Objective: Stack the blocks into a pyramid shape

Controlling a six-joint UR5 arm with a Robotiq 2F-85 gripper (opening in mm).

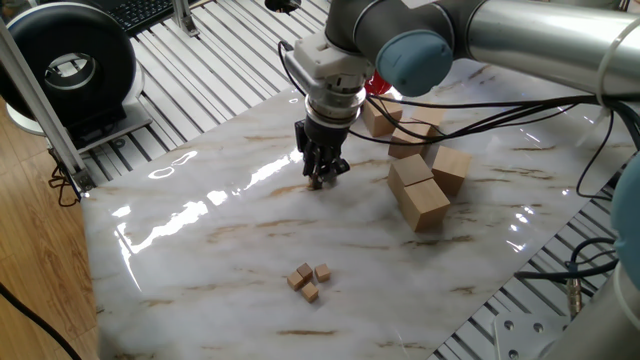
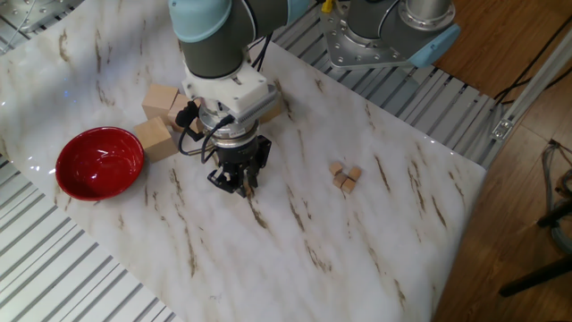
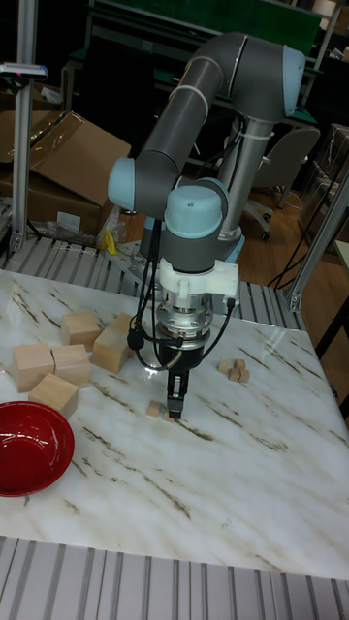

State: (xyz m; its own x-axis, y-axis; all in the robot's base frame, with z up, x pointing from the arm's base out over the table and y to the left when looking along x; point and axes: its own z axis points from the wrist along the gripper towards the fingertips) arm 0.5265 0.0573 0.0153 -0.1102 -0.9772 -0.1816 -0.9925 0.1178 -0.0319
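Note:
Four tiny tan blocks [image 1: 310,280] lie close together on the marble table [image 1: 220,250]; they also show in the other fixed view as blocks [image 2: 345,175] and in the tall view as blocks [image 3: 234,368]. None is on top of another, so no pyramid shape stands. A fifth tiny block [image 3: 152,409] rests on the marble just left of my fingertips. My gripper [image 1: 320,178] points straight down right above the table, far from the four grouped blocks. Its fingers look close together, but their gap is not clear in any view.
Several large pale wooden blocks [image 1: 420,185] stand behind and right of the gripper. A red bowl [image 2: 100,163] sits near the table edge beside two of them. Cables hang from the arm. Ridged metal borders the marble on some sides.

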